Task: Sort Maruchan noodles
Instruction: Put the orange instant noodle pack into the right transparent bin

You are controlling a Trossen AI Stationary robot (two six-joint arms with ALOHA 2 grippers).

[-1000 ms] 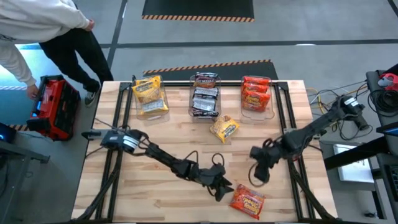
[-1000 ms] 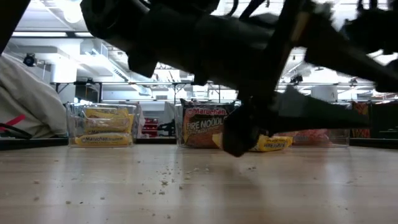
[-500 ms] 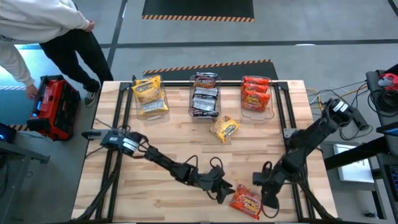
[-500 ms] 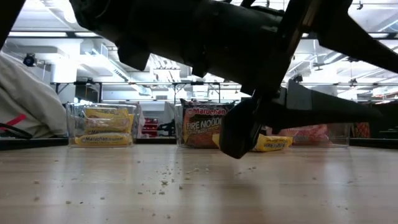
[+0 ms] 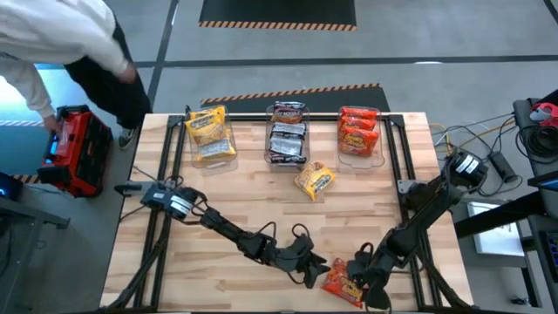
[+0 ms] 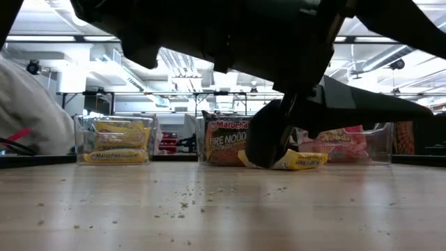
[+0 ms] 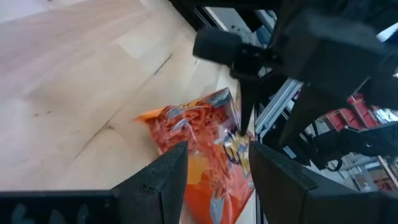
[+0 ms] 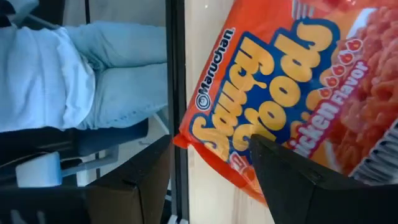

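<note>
An orange-red Maruchan packet point(image 5: 345, 281) lay flat at the near edge of the wooden tabletop point(image 5: 227, 196), toward the right side, and both arms had converged on it. The left pincer point(image 5: 312, 269) sat low just beside the packet's left edge, its two dark fingers point(image 7: 161, 180) spread apart with the crinkled wrapper showing in the gap ahead of them; nothing was clamped. The right pincer point(image 5: 364, 281) hung over the packet's right edge, fingers likewise apart, the printed label filling the space between them in its wrist view (whether the tips actually touched the wrapper I could not tell).

A yellow packet point(image 5: 315, 180) lay loose on the tabletop, just in front of the middle bin. Along the far side stood three clear bins: the left bin point(image 5: 210, 134) held yellow packets, the middle bin point(image 5: 288, 133) dark brown ones, and the right bin point(image 5: 359, 133) red ones.

In the low view the yellow packet showed beyond a dark arm, with the bins lined up behind it. Off the tabletop's far left corner a person in a light top point(image 5: 61, 35) bent over a red case point(image 5: 74, 150) on the floor.
</note>
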